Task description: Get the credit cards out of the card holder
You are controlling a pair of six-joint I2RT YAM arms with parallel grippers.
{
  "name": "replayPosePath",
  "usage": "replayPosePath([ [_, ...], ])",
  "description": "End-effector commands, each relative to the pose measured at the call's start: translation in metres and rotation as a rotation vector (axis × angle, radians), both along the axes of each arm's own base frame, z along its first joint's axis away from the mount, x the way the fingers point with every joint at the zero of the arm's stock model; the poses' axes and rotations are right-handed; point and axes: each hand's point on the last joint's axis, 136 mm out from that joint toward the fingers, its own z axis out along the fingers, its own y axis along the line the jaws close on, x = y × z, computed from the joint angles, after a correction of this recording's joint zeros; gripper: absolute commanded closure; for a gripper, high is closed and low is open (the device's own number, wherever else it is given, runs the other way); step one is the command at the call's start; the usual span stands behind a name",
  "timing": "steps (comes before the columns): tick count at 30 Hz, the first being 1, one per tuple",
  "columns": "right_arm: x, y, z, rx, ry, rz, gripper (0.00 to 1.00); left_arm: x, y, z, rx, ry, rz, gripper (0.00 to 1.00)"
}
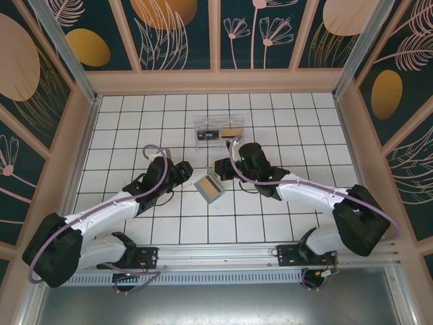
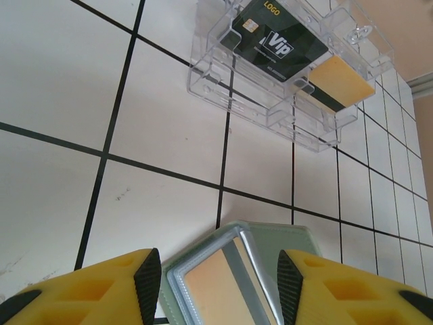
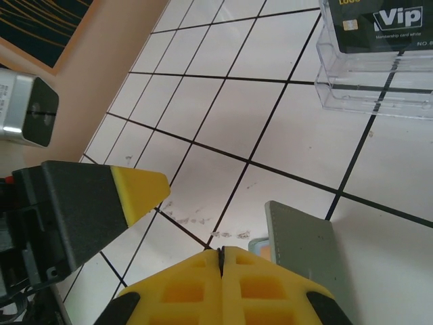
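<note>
A white tiled counter (image 1: 270, 115) with dark grout lines sits inside patterned walls. The card holder (image 1: 210, 187) lies open, lid raised, at its middle, between the two arms, with an orange card (image 2: 216, 291) seated in its frame. A clear tray (image 1: 218, 131) stands further back. The left gripper (image 2: 215, 271) has its fingers apart, one on each side of the holder. The right gripper (image 3: 221, 261) is pressed together on nothing I can see, just beside the holder's lid. Closing the left fingers would likely clamp the whole holder rather than the card, or push the light case across the smooth tile. The holder is turned diagonal to the tile lines, with its long axis running roughly away from the left wrist
</note>
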Motion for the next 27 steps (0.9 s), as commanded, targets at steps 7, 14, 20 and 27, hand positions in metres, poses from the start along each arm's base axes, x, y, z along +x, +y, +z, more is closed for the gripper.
replayPosePath([
  [7, 0.028, -0.064, -0.038, -0.09, 0.033, -0.248, 1.0, -0.002, -0.024, -0.008, -0.066, 0.012, -0.103, 0.55],
  [14, 0.026, -0.125, -0.097, -0.205, 0.133, -0.43, 1.0, -0.006, -0.049, -0.012, -0.081, 0.018, -0.173, 0.58],
  [20, 0.013, -0.147, -0.125, -0.267, 0.177, -0.472, 0.95, -0.007, -0.087, -0.015, -0.06, 0.022, -0.27, 0.63],
  [27, 0.023, -0.156, -0.085, -0.307, 0.093, -0.52, 0.59, -0.004, -0.091, -0.026, -0.012, 0.045, -0.271, 0.67],
])
